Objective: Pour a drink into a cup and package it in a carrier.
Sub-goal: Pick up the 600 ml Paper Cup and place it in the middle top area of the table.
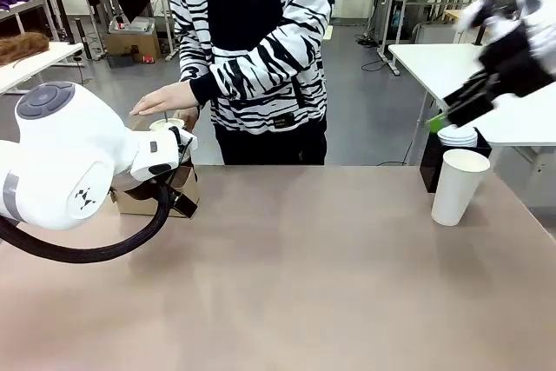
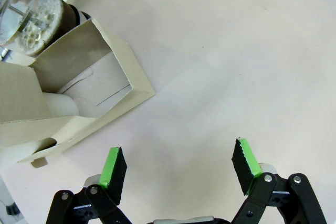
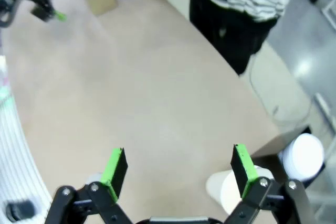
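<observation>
My left gripper point(image 2: 178, 155) is spread wide and empty, with the cardboard carrier point(image 2: 79, 90) at its ten o'clock. My right gripper point(image 3: 178, 156) gapes too, the white paper cup point(image 3: 224, 191) at its four o'clock. A hasty approach could topple that light cup.

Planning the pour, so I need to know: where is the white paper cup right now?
In the front view the cup stands upright near the right edge of the table, just in front of a black box.
</observation>
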